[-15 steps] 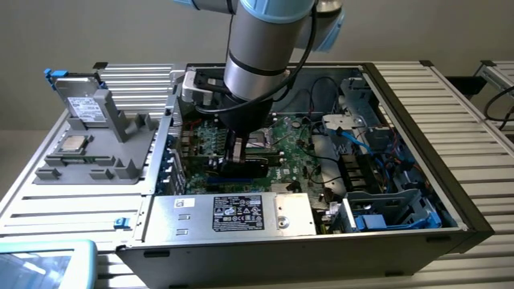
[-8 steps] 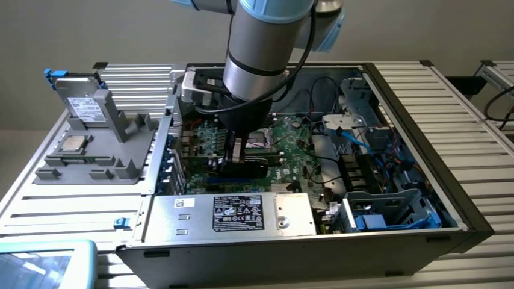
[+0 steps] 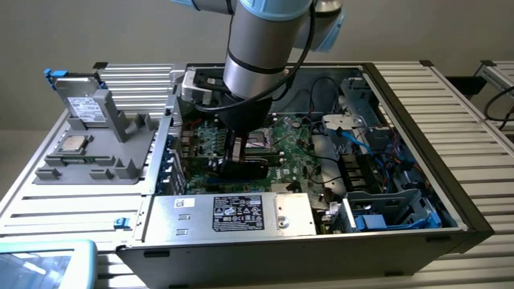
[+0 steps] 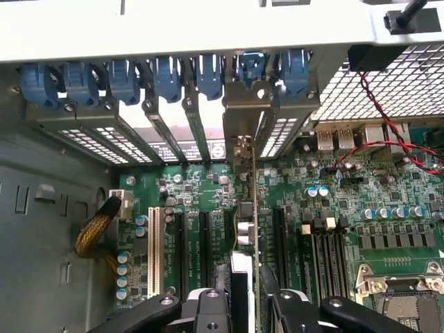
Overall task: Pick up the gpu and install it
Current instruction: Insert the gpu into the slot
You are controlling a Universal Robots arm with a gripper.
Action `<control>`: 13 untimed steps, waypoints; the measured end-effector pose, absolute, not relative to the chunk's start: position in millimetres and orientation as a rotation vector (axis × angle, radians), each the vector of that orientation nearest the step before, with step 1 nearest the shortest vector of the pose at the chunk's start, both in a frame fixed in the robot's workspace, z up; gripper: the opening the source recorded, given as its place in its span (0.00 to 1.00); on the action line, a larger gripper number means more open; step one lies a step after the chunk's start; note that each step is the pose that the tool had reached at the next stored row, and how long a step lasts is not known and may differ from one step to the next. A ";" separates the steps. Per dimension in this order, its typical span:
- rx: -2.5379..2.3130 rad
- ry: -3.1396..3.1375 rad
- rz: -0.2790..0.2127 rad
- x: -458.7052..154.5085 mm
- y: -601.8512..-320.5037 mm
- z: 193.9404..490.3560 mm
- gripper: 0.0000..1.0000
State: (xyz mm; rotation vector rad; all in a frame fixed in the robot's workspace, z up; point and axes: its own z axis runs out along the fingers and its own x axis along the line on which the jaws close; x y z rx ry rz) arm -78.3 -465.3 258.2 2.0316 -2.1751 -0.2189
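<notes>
1. The open computer case (image 3: 449,198) lies across the centre and right of the exterior view, with the grey power supply (image 3: 233,214) along its lower edge.
2. The arm (image 3: 261,54) comes down from the top centre of the exterior view into the case.
3. A grey fixture (image 3: 120,138) sits on the exterior view's left, beside the case.
4. The gpu (image 3: 245,170) stands on edge at the centre of the exterior view, over the motherboard (image 4: 388,187).
5. The claw (image 4: 250,298) is narrowed about halfway and clamps the gpu; its fingers (image 4: 208,309) press either side of the card.
6. The wrist view adds the card's silver bracket (image 4: 244,114) against the rear slot openings, under blue clips (image 4: 166,73). I cannot tell whether the card is seated.
</notes>
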 end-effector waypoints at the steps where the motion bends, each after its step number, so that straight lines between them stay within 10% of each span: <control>1: 2.031 -2.175 -0.219 -78.4 -465.0 258.1 0.28; 13: 2.031 -2.176 -0.219 -81.5 -463.4 256.8 0.28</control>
